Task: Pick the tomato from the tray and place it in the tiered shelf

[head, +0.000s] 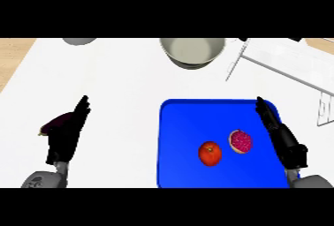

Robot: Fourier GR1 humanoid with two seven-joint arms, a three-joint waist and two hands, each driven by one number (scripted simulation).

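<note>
A red tomato (210, 153) lies on the blue tray (183, 132), near the tray's middle. Just to its right sits a cut pomegranate half (241, 141), its red seeds showing. My right hand (280, 137) stands open over the tray's right edge, fingers straight and pointing away from me, a short way right of the pomegranate and apart from the tomato. My left hand (66, 134) stays open at the left of the counter, fingers up, resting. The white wire tiered shelf (287, 62) occupies the far right corner.
A dark purple eggplant (55, 123) lies partly behind my left hand. A grey pot (192, 50) stands at the back centre, and another grey round object (79, 41) peeks in at the back left. White counter (117, 88) spreads between the hands.
</note>
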